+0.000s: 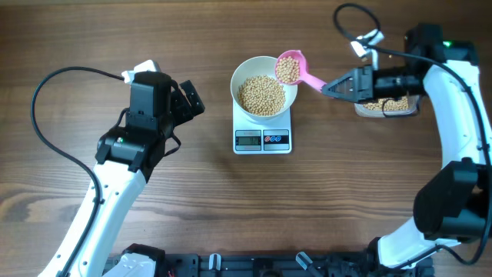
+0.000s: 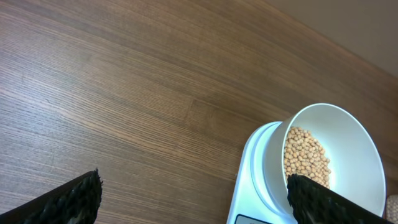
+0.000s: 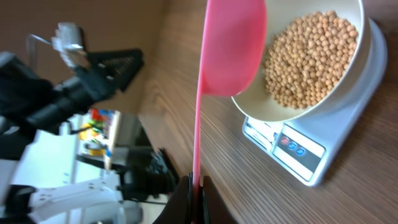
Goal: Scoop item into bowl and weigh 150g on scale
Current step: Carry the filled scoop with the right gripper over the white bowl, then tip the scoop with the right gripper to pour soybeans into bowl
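Note:
A white bowl (image 1: 240, 78) holding tan beans (image 1: 261, 95) stands on a white digital scale (image 1: 262, 139) at mid table. My right gripper (image 1: 336, 87) is shut on the handle of a pink scoop (image 1: 289, 69), whose bean-filled cup hangs over the bowl's upper right rim. In the right wrist view the pink scoop (image 3: 230, 43) is seen from behind, beside the bowl (image 3: 261, 112) and scale (image 3: 336, 158). My left gripper (image 1: 192, 98) hovers open to the left of the scale, holding nothing; its view shows the bowl (image 2: 357, 140) and the scale (image 2: 249, 186).
A clear container of beans (image 1: 387, 106) sits at the right, partly under my right arm. Black cables (image 1: 54, 131) loop over the left and top right of the wooden table.

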